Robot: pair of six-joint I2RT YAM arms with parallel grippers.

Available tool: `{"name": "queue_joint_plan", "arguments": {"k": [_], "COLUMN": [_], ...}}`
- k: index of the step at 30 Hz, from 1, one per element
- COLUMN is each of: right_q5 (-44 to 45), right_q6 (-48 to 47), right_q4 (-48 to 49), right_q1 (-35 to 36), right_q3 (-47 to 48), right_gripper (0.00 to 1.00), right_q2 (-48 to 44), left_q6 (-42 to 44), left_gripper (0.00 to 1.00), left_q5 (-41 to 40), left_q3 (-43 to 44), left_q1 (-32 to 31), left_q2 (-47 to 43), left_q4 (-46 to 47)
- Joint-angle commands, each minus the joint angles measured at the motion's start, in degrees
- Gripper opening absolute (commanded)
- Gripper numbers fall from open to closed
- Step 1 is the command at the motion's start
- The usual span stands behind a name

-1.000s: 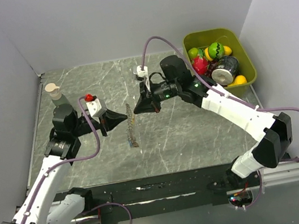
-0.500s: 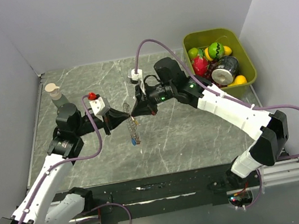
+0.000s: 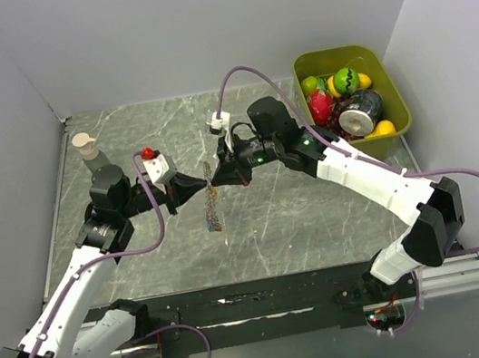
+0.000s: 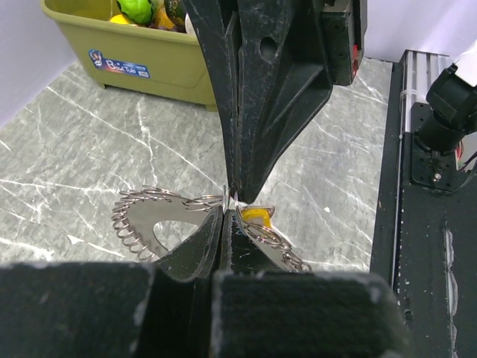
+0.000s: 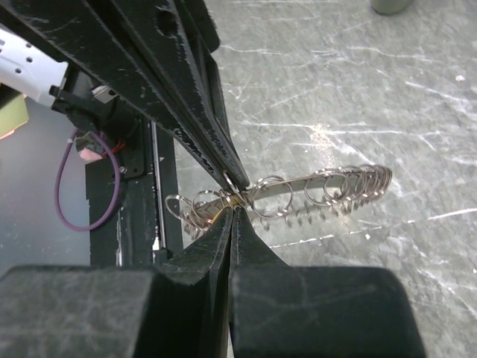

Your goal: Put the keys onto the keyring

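The keyring [image 3: 212,204], a flat metal ring fringed with small silvery split rings, hangs edge-on above the marble table between the two arms. My left gripper [image 3: 205,185] is shut on its upper edge; in the left wrist view the keyring [image 4: 138,224] spreads left of the closed left gripper [image 4: 227,206]. My right gripper [image 3: 216,181] meets it tip to tip, also shut. A yellow-headed key [image 4: 256,215] sits right at the right gripper's tips, pressed against the keyring [image 5: 328,183]. The right gripper [image 5: 233,208] pinches there. A blue key head is visible at the keyring's near end.
A green bin [image 3: 400,120] with toy fruit and a can stands at the back right, also seen as a green bin [image 4: 149,63]. A small bottle [image 3: 85,148] stands at the back left. A black rail [image 4: 425,224] runs along the near table edge.
The right gripper has moved left until its tips touch the left gripper's tips at the keyring. The left gripper shifted slightly right with the keyring.
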Motion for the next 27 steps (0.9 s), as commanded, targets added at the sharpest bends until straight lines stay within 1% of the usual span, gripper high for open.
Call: {"name": "queue_joint_plan", "arguments": {"k": [1,7,16,27], "right_q5": [3.4,4.3,5.6,2.5], "right_q6": [1.5,2.4,2.7,1.5], "right_q4": [6.0,8.3,6.4,6.6], "right_q1": [-0.3,-0.3,-0.3,-0.3], "right_q3": [-1.3,-2.8,-1.6,-2.5], "right_gripper": [0.0,0.0,0.0,0.0], "right_q2": [-4.2,-6.2,-4.5,-5.7], "left_q6": [0.7,0.4,-0.2,-2.0], "left_gripper": [0.01,0.01,0.01,0.01], "left_q5": [1.8,1.6,1.6,-2.8], "left_q3": [2.2,1.9,1.7,1.7], "left_q1": [-0.5,-0.5,-0.5,-0.5], "left_q2": [-1.0,-1.1,-1.7,-1.1], "left_q4": [2.1,2.3,3.0,4.0]}}
